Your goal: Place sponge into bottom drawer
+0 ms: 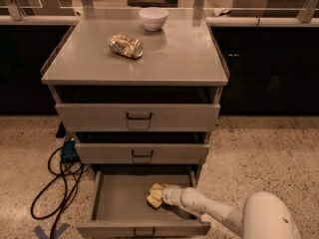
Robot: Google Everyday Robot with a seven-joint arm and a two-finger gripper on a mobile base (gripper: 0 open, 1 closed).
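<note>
The sponge [153,199], long axis near-to-far, sits at the gripper [161,194] tip inside the open bottom drawer [118,199], right of centre, with the middle drawer [142,153] overhanging; grasp state cannot be told.

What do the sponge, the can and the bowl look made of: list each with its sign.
The sponge: pale yellow, matte, wavy-edged, likely foam; it is inside the bottom drawer, at the tip of the tool. The can: thin metal, judging by its dents and glints, with brownish print. The bowl: smooth glossy white, probably ceramic, possibly plastic.

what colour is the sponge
Pale yellow sponge, at the gripper inside the bottom drawer; camera view.
</note>
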